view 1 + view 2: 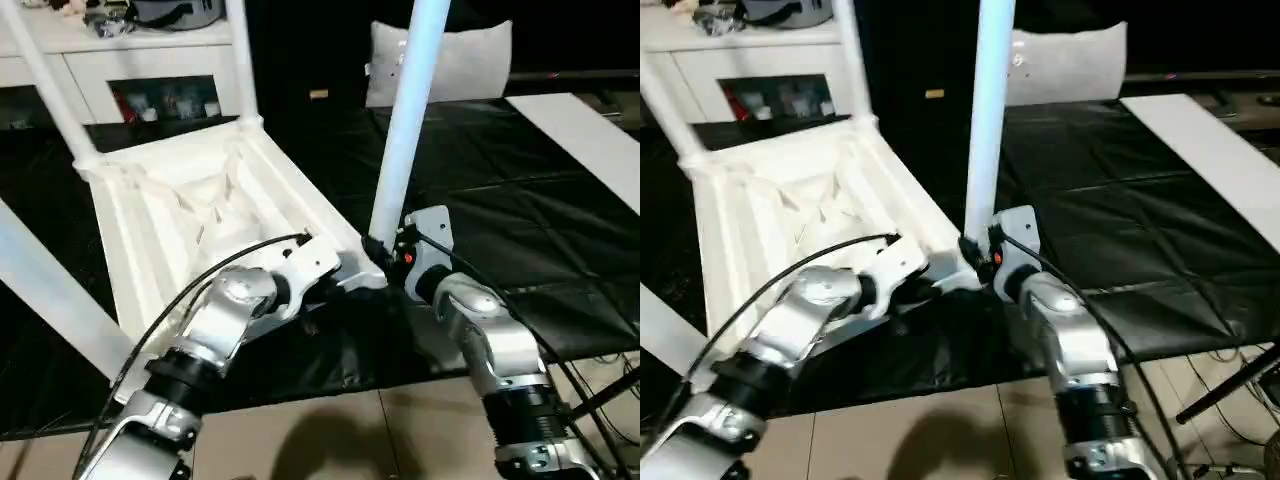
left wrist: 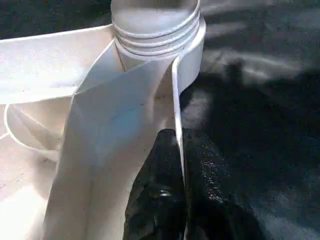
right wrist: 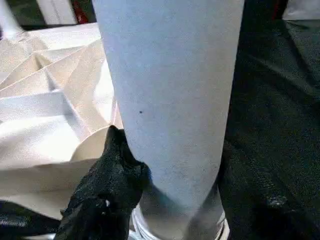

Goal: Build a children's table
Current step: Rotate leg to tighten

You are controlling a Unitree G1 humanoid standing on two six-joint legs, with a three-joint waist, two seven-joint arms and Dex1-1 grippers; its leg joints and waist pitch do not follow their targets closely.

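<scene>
A: White plastic tabletop (image 1: 190, 215) lies ribs-up on the black work surface (image 1: 520, 220), legs standing in its sockets. Why the two grips?

B: The left gripper (image 2: 180, 165) is pinched tight on the rim beside the near corner socket (image 2: 192, 47), likely steadying it; the right gripper (image 3: 165, 180) clasps the near leg (image 1: 408, 120) at its base, probably seating it.

A: Any lettering?

B: None legible

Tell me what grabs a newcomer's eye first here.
The upturned white tabletop, ribs showing, lies on the black-covered work surface with legs standing from its corners. At the near corner, the right gripper clasps the base of a tall leg, while the left gripper pinches the tabletop's rim beside it.
</scene>
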